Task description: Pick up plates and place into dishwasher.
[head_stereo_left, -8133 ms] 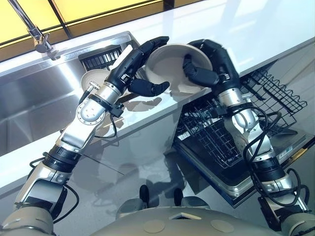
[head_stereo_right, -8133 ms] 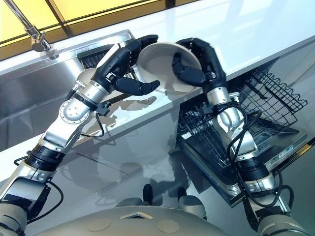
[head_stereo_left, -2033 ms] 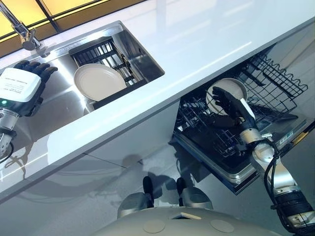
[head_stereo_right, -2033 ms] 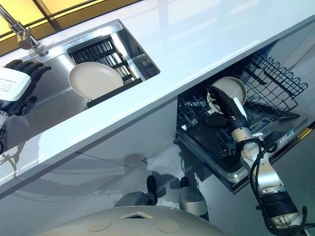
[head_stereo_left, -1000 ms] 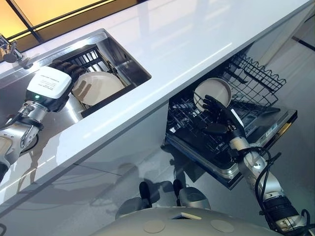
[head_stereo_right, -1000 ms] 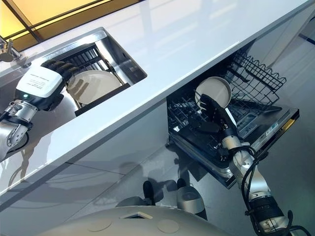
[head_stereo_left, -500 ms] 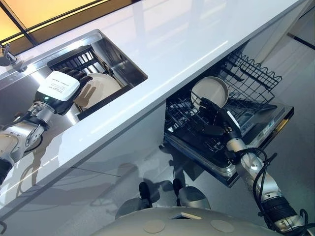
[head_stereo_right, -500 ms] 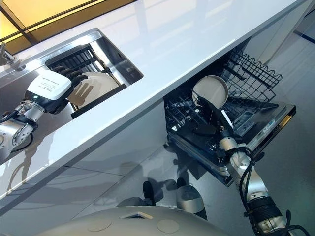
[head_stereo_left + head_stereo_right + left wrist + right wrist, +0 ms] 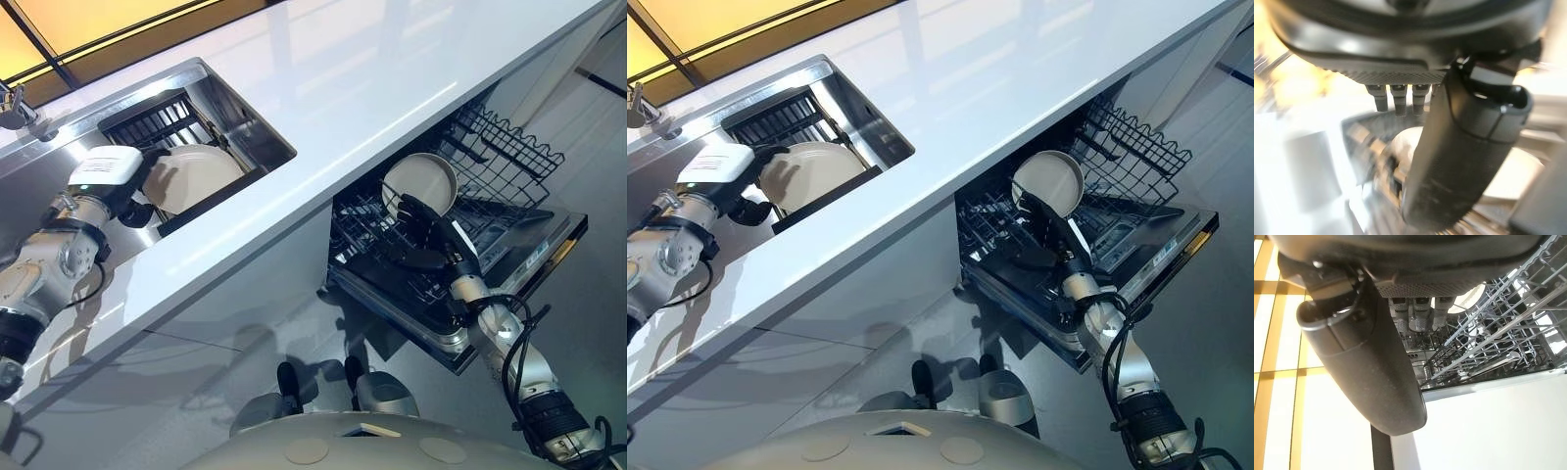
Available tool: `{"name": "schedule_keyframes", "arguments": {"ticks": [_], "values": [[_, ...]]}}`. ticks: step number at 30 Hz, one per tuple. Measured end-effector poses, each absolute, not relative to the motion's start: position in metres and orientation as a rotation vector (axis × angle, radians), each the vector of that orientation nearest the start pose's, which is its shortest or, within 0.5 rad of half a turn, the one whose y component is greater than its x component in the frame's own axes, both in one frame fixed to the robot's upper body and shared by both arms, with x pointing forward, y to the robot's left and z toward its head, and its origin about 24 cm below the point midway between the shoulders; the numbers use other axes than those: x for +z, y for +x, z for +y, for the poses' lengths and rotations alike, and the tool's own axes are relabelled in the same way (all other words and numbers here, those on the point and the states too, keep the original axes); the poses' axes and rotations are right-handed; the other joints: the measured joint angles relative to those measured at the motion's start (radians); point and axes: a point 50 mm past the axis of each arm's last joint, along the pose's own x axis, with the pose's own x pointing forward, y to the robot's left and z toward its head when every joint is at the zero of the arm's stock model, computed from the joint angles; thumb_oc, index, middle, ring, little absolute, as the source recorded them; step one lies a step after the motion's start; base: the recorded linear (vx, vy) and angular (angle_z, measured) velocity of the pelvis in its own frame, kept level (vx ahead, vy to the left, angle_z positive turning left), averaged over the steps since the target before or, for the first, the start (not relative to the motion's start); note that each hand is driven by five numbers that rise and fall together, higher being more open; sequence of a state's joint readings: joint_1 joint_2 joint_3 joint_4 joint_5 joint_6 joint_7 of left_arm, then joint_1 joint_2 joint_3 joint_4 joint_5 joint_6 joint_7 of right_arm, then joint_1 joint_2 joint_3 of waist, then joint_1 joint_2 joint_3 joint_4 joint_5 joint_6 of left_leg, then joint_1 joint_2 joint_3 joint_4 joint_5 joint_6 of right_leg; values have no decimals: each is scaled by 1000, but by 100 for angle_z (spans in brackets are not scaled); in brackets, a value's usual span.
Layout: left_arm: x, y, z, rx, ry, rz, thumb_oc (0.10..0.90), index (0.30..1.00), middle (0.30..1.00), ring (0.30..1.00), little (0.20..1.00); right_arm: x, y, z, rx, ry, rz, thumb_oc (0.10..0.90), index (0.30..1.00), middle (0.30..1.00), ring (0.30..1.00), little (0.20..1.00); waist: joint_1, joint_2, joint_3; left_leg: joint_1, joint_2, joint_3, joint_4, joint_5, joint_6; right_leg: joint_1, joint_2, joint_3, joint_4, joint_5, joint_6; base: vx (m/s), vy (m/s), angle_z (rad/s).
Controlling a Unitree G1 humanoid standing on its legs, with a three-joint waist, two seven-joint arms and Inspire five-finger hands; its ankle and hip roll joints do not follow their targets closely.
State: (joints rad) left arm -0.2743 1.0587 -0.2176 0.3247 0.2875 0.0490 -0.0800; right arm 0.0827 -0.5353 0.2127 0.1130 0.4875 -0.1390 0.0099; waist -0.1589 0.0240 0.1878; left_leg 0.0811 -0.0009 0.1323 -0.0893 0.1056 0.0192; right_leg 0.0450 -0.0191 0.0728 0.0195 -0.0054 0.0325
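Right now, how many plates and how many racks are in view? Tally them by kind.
Plates: 2 (sink plate, dishwasher plate)
Racks: 2 (sink rack, dishwasher rack)
Total: 4

Brushed steel sink (image 9: 39,186), glossy countertop (image 9: 372,69).

Left hand (image 9: 106,172) angles downward, right hand (image 9: 435,235) extends forward, both with fingers straight.
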Motion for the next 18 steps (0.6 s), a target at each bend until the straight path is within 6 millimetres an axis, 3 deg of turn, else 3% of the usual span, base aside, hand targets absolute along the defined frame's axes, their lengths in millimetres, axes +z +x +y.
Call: {"name": "schedule_keyframes", "arguments": {"ticks": [1, 4, 9, 18], "values": [[130, 286, 342, -19, 1238, 310, 800, 900, 900, 900, 900, 16, 228, -218, 116, -41, 156, 800, 900, 900, 900, 900, 1, 4, 2, 0, -1, 0, 0, 0, 0, 0, -2, 0, -1, 0, 0, 0, 0, 0], [144, 292, 343, -23, 1064, 318, 800, 900, 900, 900, 900, 13, 227, -218, 120, -56, 182, 800, 900, 900, 900, 900, 8, 11, 4, -2, -1, -1, 0, 0, 1, 0, -3, -2, -1, 0, 0, 0, 0, 0], [163, 302, 346, 0, 871, 260, 800, 900, 900, 900, 900, 13, 227, -217, 127, -56, 187, 800, 900, 900, 900, 900, 4, 37, 18, -5, 0, -3, 0, 0, 1, 0, -3, -3, -1, 0, 0, 30, 7, 0], [182, 323, 361, 104, 856, 276, 800, 900, 900, 900, 900, 12, 226, -218, 126, -60, 197, 800, 900, 900, 900, 900, -35, 40, 19, -7, -2, 0, 0, -3, 0, -3, -2, -3, -2, 0, 0, 88, 8, -2]]}}
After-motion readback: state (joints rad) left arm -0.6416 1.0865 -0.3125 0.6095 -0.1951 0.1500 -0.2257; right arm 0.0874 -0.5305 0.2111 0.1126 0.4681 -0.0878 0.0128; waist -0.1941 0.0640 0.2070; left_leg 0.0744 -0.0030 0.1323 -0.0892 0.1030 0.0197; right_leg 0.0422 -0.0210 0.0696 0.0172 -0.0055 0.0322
